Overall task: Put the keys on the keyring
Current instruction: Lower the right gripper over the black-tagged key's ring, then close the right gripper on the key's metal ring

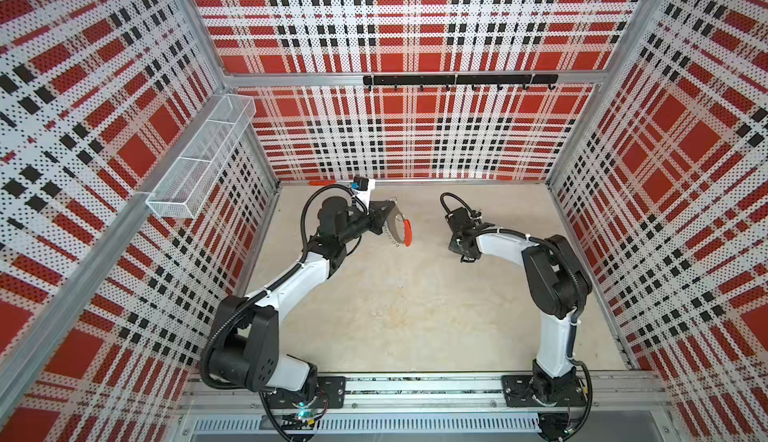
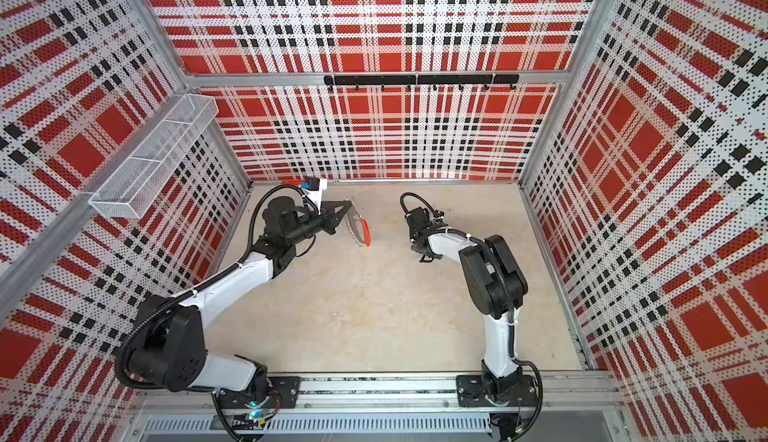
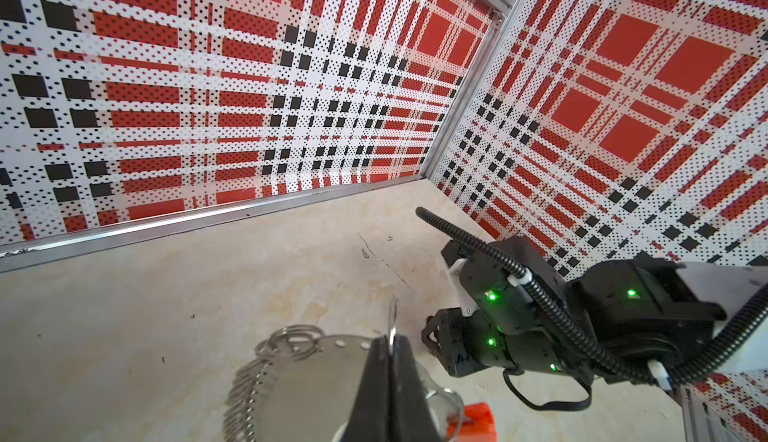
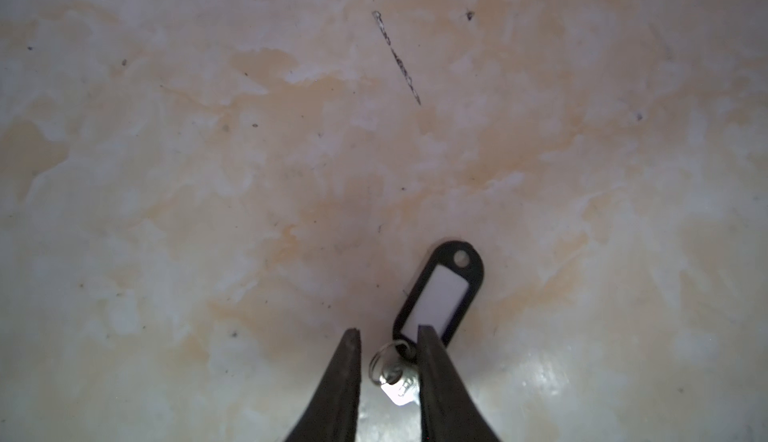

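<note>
Clamping the keyring (image 1: 407,231), the left gripper (image 1: 392,208) sits well away from the wall-hung wire basket (image 1: 195,161).

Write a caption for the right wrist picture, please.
Right gripper, open, straddles the key; its black tag lies on the table.

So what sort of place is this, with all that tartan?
Probably a robotics test cell rather than a home or shop. Two robot arms are bolted to a metal rail. They are boxed in by perforated plaid walls on aluminium framing and work over a marbled tabletop.
</note>
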`<state>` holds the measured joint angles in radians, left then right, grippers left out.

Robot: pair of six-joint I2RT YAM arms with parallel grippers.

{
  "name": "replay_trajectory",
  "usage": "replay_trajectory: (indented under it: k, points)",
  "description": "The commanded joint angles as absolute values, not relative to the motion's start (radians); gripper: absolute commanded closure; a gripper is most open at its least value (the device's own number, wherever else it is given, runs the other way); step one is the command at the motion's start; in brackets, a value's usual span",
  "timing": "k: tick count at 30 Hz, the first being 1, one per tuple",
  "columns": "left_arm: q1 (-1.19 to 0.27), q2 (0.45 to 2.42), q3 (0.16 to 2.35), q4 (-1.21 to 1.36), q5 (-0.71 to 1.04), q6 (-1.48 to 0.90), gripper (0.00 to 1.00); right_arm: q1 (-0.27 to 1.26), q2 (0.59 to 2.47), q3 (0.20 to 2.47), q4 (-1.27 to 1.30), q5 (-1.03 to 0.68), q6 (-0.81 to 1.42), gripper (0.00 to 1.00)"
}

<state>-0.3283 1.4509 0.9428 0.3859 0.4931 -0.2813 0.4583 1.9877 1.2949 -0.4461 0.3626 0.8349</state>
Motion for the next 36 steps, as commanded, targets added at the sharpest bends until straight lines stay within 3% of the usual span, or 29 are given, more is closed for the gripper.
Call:
replay_trajectory:
  k: [1, 18, 28, 36]
  points:
    - [-0.333, 1.459, 0.992, 0.406, 0.512, -0.263, 1.0, 0.464, 2.006, 1.31, -0.459, 0.389, 0.835, 0.72]
    - [-0.334, 1.466, 0.999, 0.402, 0.517, -0.263, 1.0, 0.464, 1.996, 1.302, -0.46, 0.38, 0.827, 0.81]
    - [-0.334, 1.467, 0.999, 0.4, 0.523, -0.268, 1.0, 0.476, 1.993, 1.296, -0.467, 0.381, 0.814, 0.78]
    - [-0.334, 1.465, 0.998, 0.395, 0.519, -0.263, 1.0, 0.501, 1.998, 1.318, -0.515, 0.49, 0.759, 0.72]
